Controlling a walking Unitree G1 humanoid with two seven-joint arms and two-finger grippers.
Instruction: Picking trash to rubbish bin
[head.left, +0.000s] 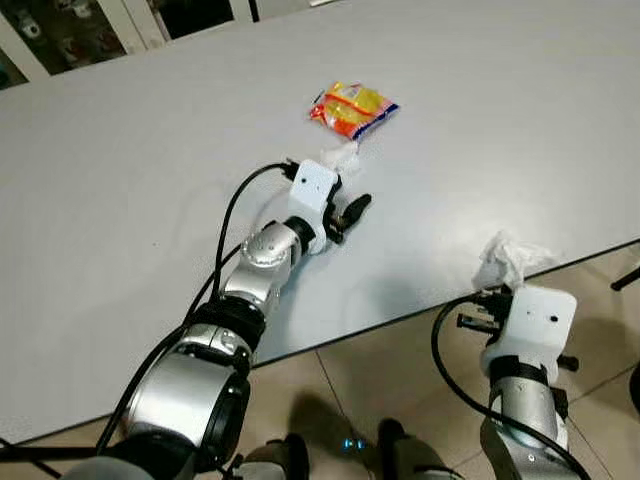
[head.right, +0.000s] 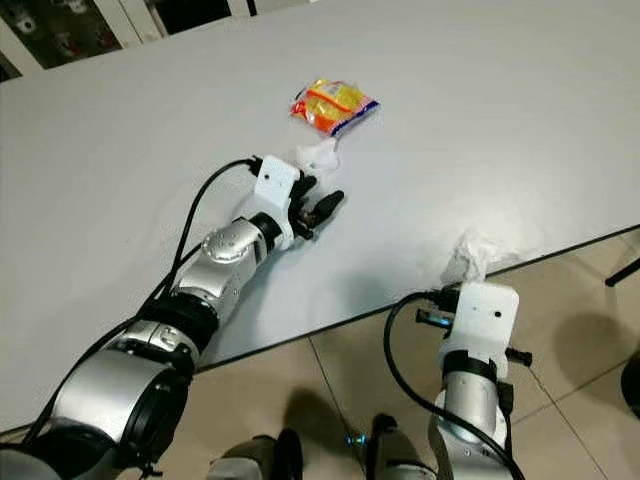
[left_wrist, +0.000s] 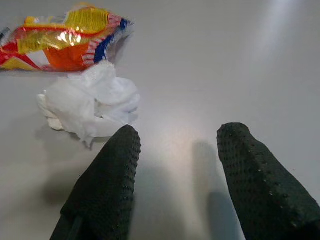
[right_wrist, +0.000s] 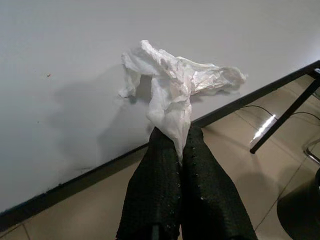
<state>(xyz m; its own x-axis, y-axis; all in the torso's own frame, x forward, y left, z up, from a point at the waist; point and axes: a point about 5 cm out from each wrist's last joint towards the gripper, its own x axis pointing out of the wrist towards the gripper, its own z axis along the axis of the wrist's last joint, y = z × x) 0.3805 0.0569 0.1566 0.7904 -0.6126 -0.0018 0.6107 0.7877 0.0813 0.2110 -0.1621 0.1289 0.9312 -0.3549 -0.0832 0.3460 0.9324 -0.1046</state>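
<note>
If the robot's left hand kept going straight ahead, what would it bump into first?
Probably the crumpled white tissue, just ahead and a little aside of the open left gripper. The snack packet lies just past it.

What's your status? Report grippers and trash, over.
Right gripper shut on crumpled tissue, at the table edge. Left gripper open, short of white wad. Snack wrapper beyond it. Nothing blocking.

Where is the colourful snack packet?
The snack packet lies on the white table, just past a crumpled tissue in front of the left gripper's open fingers.
</note>
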